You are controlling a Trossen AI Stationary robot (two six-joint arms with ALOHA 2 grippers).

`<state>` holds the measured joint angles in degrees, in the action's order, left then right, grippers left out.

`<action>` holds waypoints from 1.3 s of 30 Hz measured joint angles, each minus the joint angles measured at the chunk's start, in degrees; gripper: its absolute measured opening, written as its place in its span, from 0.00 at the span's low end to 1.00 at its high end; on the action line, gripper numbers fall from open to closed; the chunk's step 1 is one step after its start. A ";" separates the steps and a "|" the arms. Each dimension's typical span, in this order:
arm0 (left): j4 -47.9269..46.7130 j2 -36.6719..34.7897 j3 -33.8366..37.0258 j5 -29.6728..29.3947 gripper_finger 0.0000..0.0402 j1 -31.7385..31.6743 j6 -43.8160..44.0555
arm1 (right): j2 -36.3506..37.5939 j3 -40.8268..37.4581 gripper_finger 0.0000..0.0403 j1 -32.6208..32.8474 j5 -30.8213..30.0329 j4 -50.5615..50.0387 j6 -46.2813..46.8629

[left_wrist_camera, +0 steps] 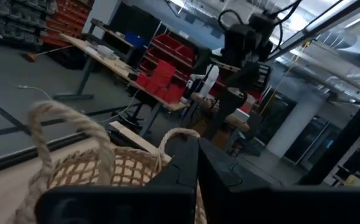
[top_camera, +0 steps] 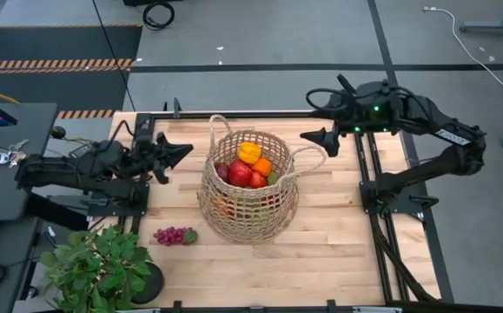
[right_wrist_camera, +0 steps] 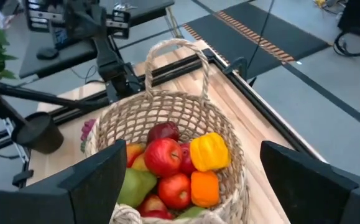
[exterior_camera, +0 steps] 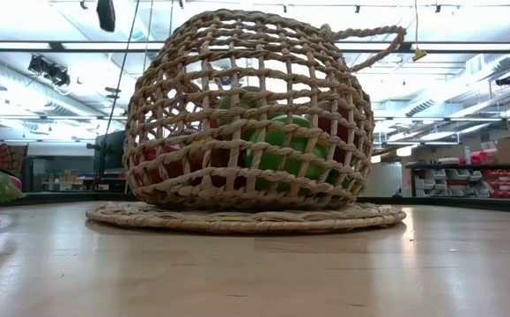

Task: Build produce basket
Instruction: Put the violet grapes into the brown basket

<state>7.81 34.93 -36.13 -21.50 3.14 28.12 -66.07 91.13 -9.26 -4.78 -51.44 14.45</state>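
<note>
Basket: stands upright near the middle of the wooden table; open-weave straw, one looped handle on its far-left rim, one on its right rim.
Produce in basket: piled inside; a yellow pepper on top, an orange just beside it, red apples at the centre, a green pear next to them.
Grapes: purple bunch lying on the table to the near left of the basket, apart from it.
Left gripper: above the table just left of the basket, pointing at it; fingers clenched together, holding nothing.
Right gripper: raised to the far right of the basket, clear of the handle; fingers spread, released, nothing between them.
Potted plant: near-left corner of the table, nearer than the grapes.
</note>
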 joint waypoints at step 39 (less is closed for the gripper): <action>-23.98 3.54 2.70 35.67 0.19 9.45 17.66 | 38.71 -53.22 0.87 -0.61 5.77 48.36 18.12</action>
<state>-16.17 38.48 -33.43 14.17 12.59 45.78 -27.36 37.91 -9.87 0.99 -3.08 32.57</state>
